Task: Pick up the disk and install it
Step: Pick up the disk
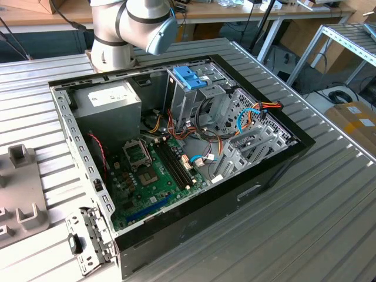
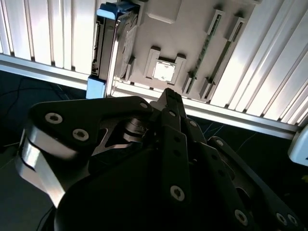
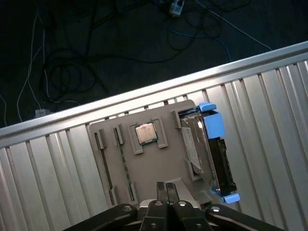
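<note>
Blue plastic is framing the disk, which is standing on edge in a slot of the grey holder. The holder is lying on the ribbed metal tabletop close to its edge, and a processor chip is sitting in a pocket just beside the disk.

By my reading the work is at the pick-up stage. The disk is resting untouched in the holder and nothing is being carried. The claw is hanging above the holder and well clear of it, with its black fingers pressed together on nothing. It is pointing down at the middle of the holder, not at the disk.

Taking the disk would call for the fingers to be parted wide enough to straddle its thin upper edge. The claw would also need to be lined up over that edge, so the pads close on the flat faces and not on the blue frame ends.

In the exterior view the arm's shoulder is standing at the far side of the open computer case, with the rest of the arm reaching up out of frame. Inside the case, the metal cage is waiting, by my judgement, as the place of installation.
</note>
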You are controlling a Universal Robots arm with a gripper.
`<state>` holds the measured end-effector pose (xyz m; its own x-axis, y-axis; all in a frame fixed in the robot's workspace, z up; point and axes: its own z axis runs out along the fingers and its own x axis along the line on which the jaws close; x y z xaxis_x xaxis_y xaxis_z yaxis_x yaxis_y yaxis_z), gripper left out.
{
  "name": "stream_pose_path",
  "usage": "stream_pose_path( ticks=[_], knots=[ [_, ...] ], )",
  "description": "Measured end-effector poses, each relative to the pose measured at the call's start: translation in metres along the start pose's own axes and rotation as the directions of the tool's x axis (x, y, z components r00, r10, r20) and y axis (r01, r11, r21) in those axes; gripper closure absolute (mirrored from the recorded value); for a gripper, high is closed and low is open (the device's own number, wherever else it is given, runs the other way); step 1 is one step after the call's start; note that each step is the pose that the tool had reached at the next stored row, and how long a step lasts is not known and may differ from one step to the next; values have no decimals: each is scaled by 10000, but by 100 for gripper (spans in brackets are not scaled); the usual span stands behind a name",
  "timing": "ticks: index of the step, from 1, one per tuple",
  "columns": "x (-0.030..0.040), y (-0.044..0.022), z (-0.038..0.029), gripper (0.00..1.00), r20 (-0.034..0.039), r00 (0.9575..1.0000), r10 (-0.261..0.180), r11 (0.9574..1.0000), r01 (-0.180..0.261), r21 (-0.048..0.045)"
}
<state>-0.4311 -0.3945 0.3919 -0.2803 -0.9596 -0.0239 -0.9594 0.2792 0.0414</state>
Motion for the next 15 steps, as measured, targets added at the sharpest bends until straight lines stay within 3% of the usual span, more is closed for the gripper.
stream_pose_path(
  ticks=[15],
  knots=[
    [0,0,0,90,-38,9956,-934,9956,934,-24]
  ],
)
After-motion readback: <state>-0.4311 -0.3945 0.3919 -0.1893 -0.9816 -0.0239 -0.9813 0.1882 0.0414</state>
